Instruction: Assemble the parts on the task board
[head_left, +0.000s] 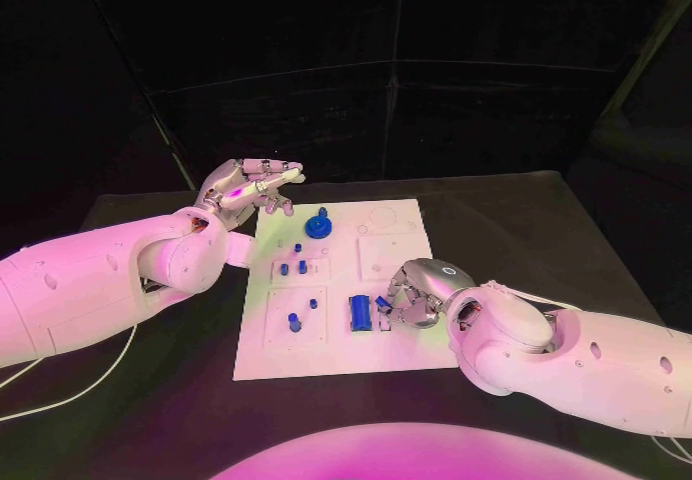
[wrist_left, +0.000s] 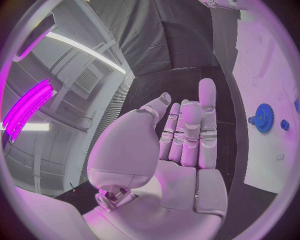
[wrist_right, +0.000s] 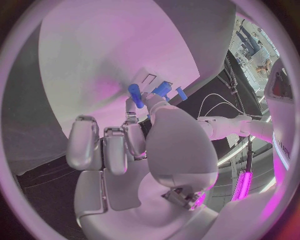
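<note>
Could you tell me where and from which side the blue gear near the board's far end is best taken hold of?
Probably by its toothed rim, from above. The gear seems to lie flat on the board, with a hub or pin at its middle, so fingers could close across the rim. The left hand hovers open close by; a small blue part sits right against the gear's rim.

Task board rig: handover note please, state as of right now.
Left hand: raised at the far left corner of the task board, fingers apart, holding nothing.
Right hand: raised over the board's near right area, fingers curled by a small blue part; whether it grips the part cannot be told.
Parts: blue gear stands at the far end; small blue pegs in the middle; blue cylinder lies beside the right hand; another small piece near left.
Done: cannot judge which parts are seated.
Left: the cylinder still lies loose; confirm the right hand's grasp.
</note>
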